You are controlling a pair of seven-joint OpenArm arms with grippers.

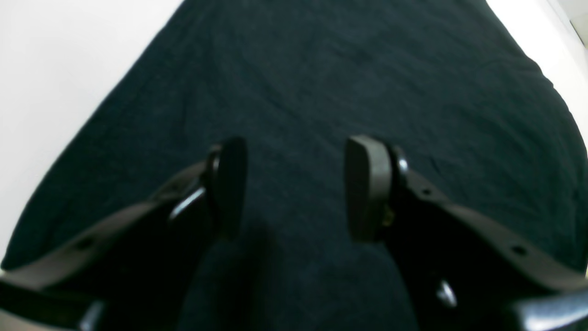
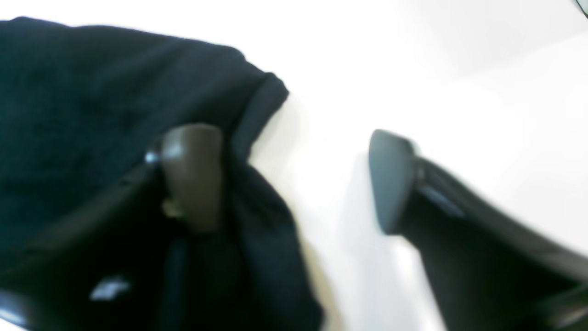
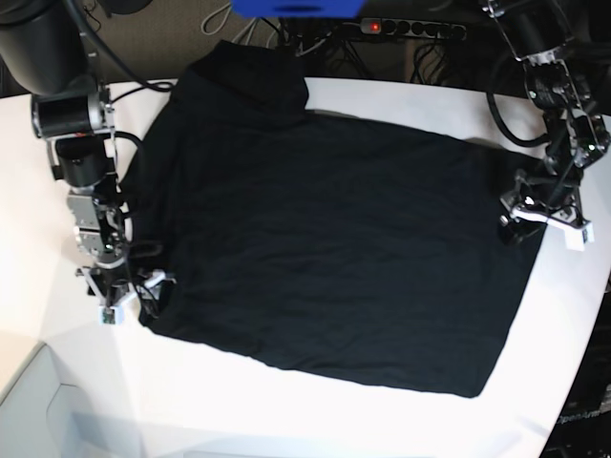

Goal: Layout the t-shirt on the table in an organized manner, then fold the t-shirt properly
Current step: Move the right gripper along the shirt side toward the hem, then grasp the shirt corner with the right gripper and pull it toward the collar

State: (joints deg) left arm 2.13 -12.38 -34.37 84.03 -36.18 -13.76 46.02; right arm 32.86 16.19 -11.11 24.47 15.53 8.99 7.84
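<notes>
The black t-shirt [image 3: 334,239] lies spread over the white table [image 3: 286,410], one part reaching past the far edge. In the left wrist view my left gripper [image 1: 296,188] hovers open over flat dark fabric [image 1: 321,69], nothing between its pads; in the base view it sits at the shirt's right edge [image 3: 513,221]. My right gripper [image 2: 294,179] is open at the shirt's left edge [image 3: 143,289]. One of its fingers [image 2: 193,174] is over a rumpled fold of the shirt [image 2: 92,82], the other [image 2: 390,179] over bare table [image 2: 413,69].
A power strip [image 3: 410,29], a blue object [image 3: 296,8] and cables lie beyond the table's far edge. The table's edge curves at the front right [image 3: 573,382]. A lower grey surface [image 3: 29,410] adjoins the front left corner.
</notes>
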